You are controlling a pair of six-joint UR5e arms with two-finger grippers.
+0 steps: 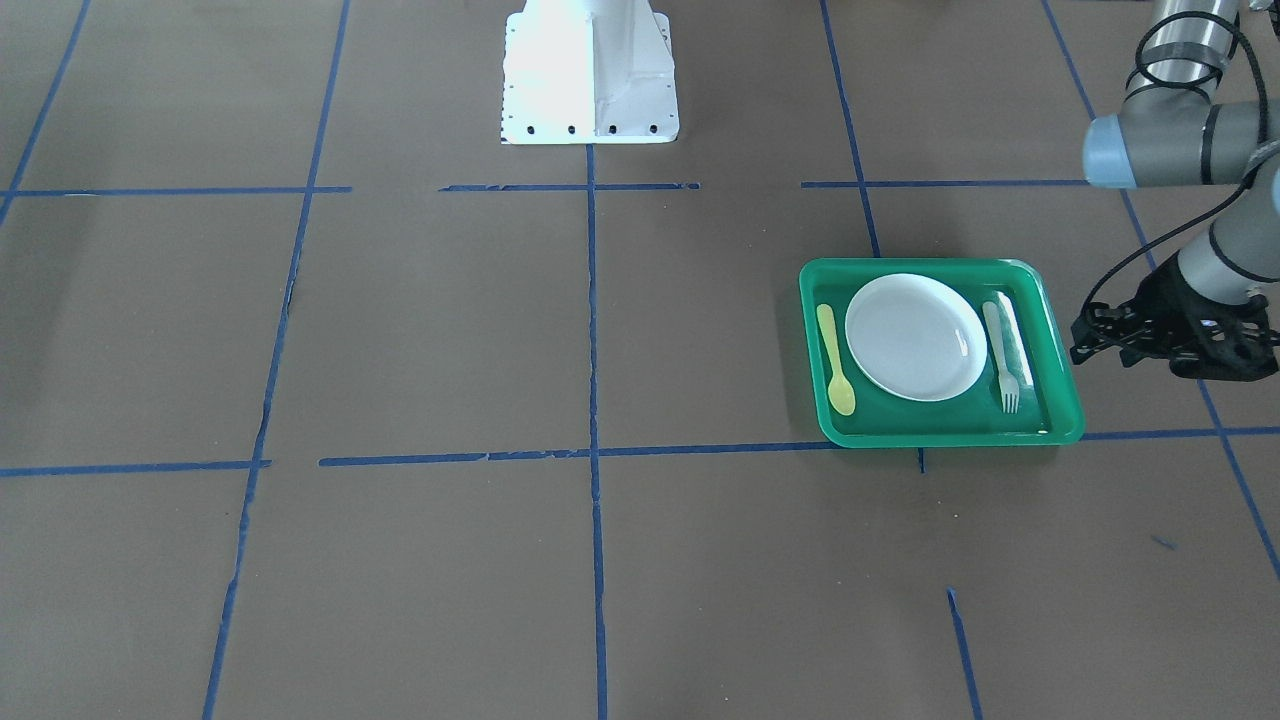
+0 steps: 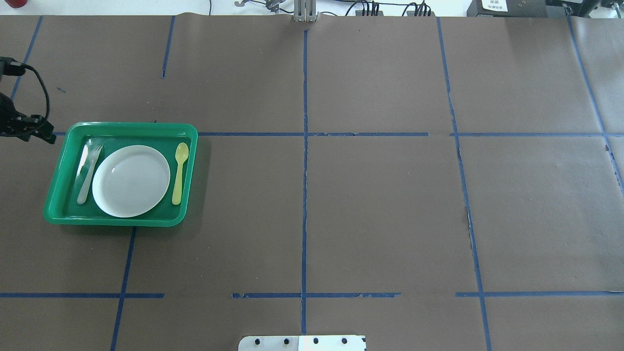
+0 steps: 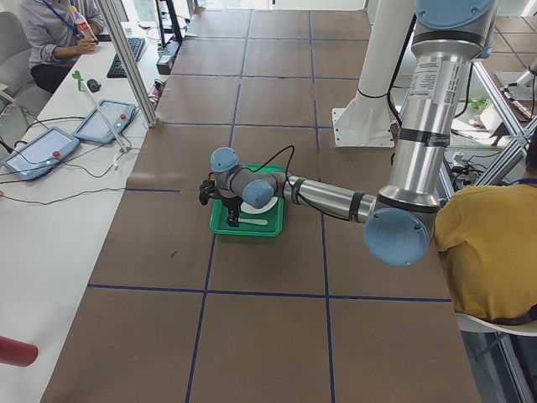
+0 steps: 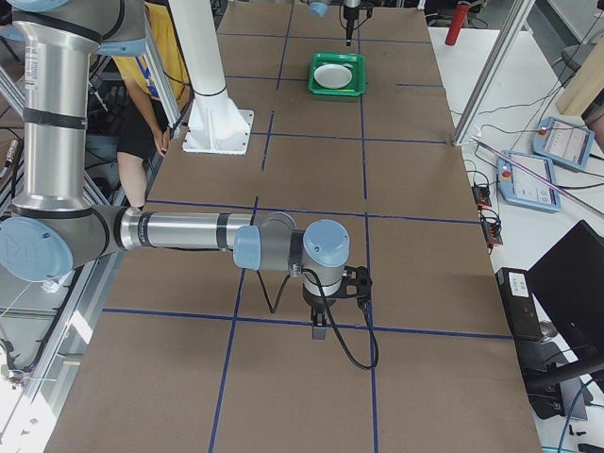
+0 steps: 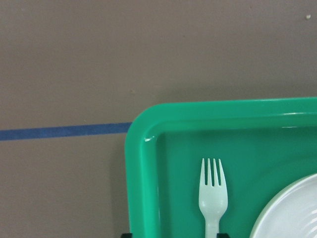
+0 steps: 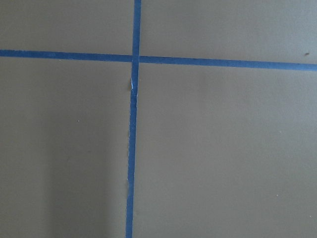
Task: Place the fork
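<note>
The pale fork (image 2: pixel 87 173) lies flat in the green tray (image 2: pixel 112 222), between the tray's wall and the white plate (image 2: pixel 130 181), tines pointing away from me. It also shows in the front view (image 1: pixel 1003 358) and in the left wrist view (image 5: pixel 213 198). My left gripper (image 2: pixel 44 134) hovers outside the tray's far left corner, open and empty; it also shows in the front view (image 1: pixel 1085 335). My right gripper (image 4: pixel 321 330) shows only in the right side view, far from the tray, and it is open.
A yellow-green spoon (image 2: pixel 179 170) lies in the tray on the plate's other side. The tray's rim (image 5: pixel 141 173) stands raised. The brown table carries blue tape lines (image 2: pixel 304 195). The robot's white base (image 1: pixel 590 70) stands at mid-table.
</note>
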